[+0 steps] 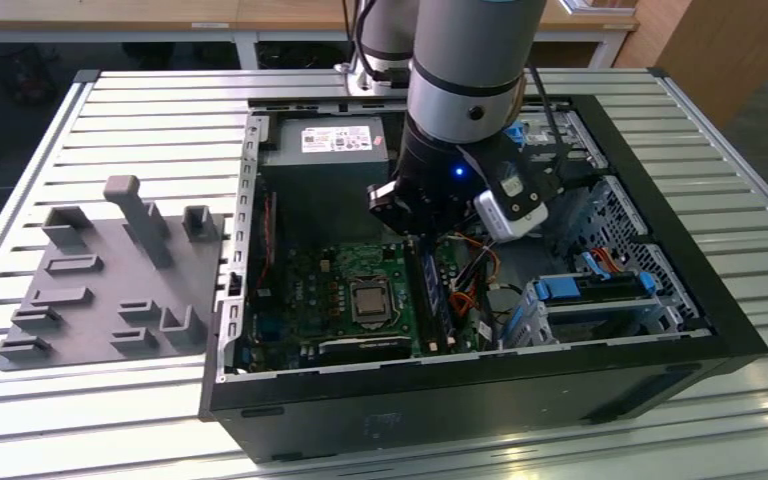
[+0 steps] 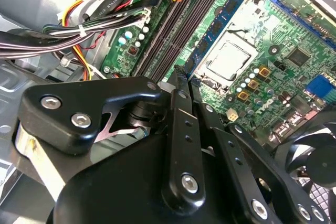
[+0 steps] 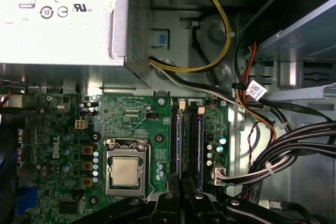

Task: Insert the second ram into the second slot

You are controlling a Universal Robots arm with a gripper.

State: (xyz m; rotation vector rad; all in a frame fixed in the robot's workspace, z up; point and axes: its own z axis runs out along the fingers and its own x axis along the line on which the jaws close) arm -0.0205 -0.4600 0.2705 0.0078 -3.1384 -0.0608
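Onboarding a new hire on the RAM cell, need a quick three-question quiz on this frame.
1. True or false: a cooler covers the processor.
2. The gripper hangs over: A the power supply, B the memory slots, C the drive cage.
3. What stands on the table at the exterior view's left of the case?
Key: 1 false, its bare metal lid shows. 2 B. 3 A grey fixture tray with upright holders.
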